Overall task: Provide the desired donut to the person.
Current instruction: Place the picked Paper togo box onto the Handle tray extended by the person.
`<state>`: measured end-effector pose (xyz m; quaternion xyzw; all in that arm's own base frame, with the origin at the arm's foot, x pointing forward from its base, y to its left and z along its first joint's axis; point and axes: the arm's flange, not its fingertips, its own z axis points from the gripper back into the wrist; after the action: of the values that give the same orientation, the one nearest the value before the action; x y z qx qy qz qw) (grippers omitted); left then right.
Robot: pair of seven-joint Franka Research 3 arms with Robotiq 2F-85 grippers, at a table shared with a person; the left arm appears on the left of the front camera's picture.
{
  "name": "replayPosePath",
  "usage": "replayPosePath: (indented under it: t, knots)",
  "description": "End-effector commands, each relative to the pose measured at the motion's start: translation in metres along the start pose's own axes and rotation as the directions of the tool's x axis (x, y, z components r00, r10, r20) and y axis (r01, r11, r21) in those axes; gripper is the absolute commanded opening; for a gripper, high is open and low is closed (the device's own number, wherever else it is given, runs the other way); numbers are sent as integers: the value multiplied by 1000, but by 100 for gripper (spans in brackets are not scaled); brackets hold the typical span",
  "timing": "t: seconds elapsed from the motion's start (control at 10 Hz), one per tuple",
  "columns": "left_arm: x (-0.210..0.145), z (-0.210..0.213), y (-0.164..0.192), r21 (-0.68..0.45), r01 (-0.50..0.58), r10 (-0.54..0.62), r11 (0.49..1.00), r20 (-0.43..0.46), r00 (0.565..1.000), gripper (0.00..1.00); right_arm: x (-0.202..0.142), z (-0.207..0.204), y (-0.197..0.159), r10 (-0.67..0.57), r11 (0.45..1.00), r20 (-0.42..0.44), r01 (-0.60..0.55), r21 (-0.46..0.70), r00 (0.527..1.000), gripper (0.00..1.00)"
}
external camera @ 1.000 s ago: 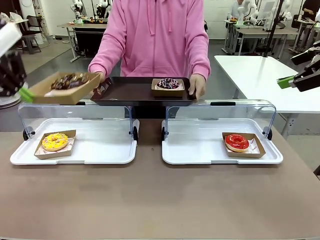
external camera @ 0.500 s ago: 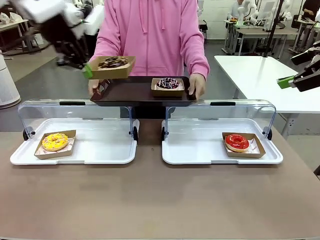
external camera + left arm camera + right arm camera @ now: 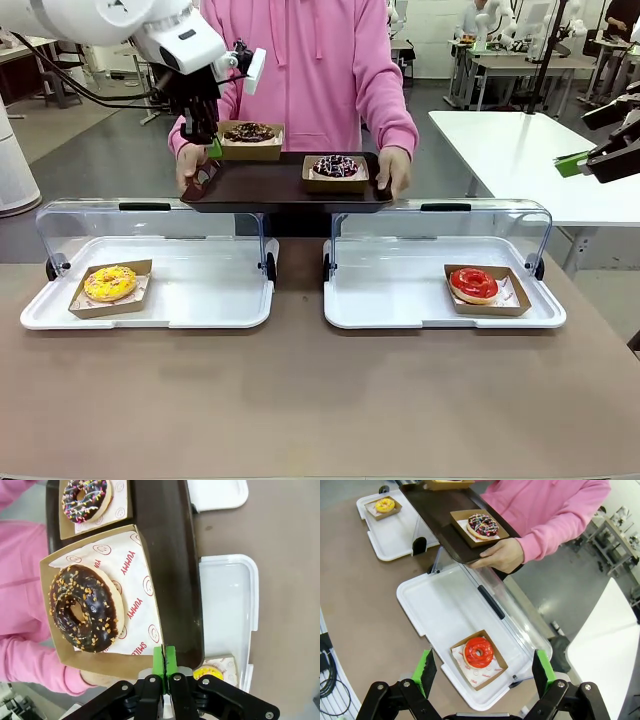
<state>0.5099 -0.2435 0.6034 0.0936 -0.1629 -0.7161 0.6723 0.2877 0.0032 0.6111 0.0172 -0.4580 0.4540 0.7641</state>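
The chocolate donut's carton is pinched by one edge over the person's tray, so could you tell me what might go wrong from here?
1. The left hand grips only the carton's rim; it could tilt and slide the chocolate donut off.
2. The sprinkled donut sits close by; setting down could bump it.
3. The brown tray is hand-held, so it may shift.
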Motion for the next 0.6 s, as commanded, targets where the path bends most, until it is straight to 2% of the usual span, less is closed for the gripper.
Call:
replayPosePath:
  t: [0.0, 0.2, 0.5]
  knots:
    - [3, -18, 8, 17, -11, 11, 1000, -36, 999, 1, -1, -1, 1, -3, 1000, -21, 3, -1, 1000, 100]
    - [2, -42, 14, 4, 41, -41, 999, -22, 999, 1, -1, -1, 1, -3, 1000, -21, 3, -1, 1000, 100]
    - [-1, -69, 20, 19, 50, -49, 999, -50, 998, 1, -1, -1, 1, -3, 1000, -21, 3, -1, 1000, 100]
